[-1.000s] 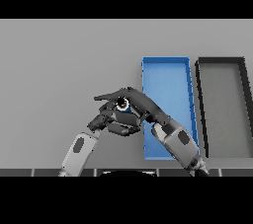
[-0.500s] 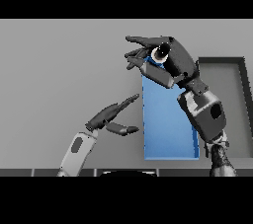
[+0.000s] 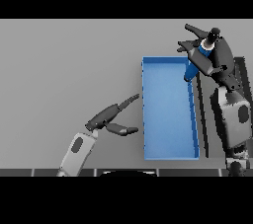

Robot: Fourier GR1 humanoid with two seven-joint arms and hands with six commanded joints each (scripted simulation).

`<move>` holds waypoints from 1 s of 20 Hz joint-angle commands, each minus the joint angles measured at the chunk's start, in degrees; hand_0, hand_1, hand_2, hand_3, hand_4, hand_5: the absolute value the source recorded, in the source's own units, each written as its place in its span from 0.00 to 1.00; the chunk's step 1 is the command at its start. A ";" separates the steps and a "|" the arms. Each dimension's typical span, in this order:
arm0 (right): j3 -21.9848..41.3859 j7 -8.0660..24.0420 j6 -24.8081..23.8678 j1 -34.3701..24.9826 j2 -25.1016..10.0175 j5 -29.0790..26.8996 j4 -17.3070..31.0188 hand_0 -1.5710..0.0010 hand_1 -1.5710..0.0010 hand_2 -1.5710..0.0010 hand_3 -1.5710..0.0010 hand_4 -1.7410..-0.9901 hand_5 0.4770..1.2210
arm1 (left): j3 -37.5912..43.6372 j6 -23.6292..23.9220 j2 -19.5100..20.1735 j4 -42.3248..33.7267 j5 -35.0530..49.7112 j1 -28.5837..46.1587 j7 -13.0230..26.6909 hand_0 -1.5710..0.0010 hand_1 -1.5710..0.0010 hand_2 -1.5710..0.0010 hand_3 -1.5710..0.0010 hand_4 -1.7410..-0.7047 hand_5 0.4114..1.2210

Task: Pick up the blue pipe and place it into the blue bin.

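Left hand [image 3: 106,117], dark and matte on a white and grey arm, hovers low over the smooth grey table [image 3: 64,65] with fingers straight and relaxed, grasping nothing, just left of the blue bin [image 3: 168,154]. That bin is a long, shallow rectangular tray with thin raised walls, and a dark bin [image 3: 241,65] of similar shape lies beside it, mostly hidden by the right arm. Right hand [image 3: 211,56] is above the blue bin's far right corner, fingers curled around the blue pipe [image 3: 191,70], a short cylinder with a dark end cap, held tilted over the bin's right wall.
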 commanded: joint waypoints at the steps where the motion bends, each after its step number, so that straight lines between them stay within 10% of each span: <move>1: 0.27 0.02 0.07 3.06 -0.35 -0.32 -1.59 0.00 0.00 0.00 0.00 0.00 1.00 | -0.18 -0.16 0.11 -0.14 0.03 0.20 -0.54 1.00 1.00 1.00 1.00 0.85 0.01; 13: 14.75 0.00 -23.51 29.90 -12.41 -4.04 -9.32 0.00 0.00 0.00 0.03 0.00 1.00 | -0.67 -0.26 0.22 -2.38 1.13 2.28 0.42 1.00 1.00 1.00 1.00 0.82 0.01; 18: 28.42 0.00 -35.31 27.76 -22.15 -9.91 -4.89 0.00 0.01 0.00 0.46 0.00 1.00 | -1.33 -0.16 -0.12 -2.79 0.77 2.52 1.02 1.00 1.00 1.00 1.00 0.83 0.01; 20: 30.97 -0.01 -36.29 26.92 -24.01 -12.17 -4.03 0.25 0.32 0.32 0.60 0.20 1.00 | -1.20 -0.19 -0.07 -2.61 0.74 2.27 1.26 1.00 1.00 1.00 1.00 0.83 0.01</move>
